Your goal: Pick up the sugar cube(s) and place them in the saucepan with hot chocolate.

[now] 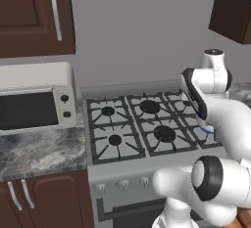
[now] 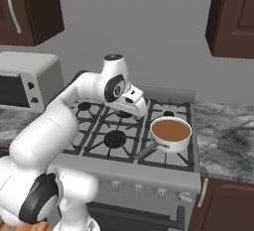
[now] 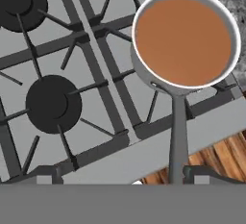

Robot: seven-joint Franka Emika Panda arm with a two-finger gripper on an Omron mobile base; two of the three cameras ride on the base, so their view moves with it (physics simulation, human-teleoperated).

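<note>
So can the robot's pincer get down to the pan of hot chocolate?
Probably yes. The open pincer hangs above the stove, and nothing sits between it and the pan.

Even, flat rendered light — no hard shadows or glare; all views low-resolution, edges soft and slightly blurred throughout.

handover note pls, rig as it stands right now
Gripper: open, holding nothing, hanging above the stove's front edge.
Saucepan with hot chocolate: on the stove's front right burner, handle pointing toward the front edge; smooth brown liquid, no cube seen floating.
Sugar cubes: can't spot any on the stove or counter.
Done: can't tell from this.
Left: find any remaining cubes, drop them into the saucepan.
</note>
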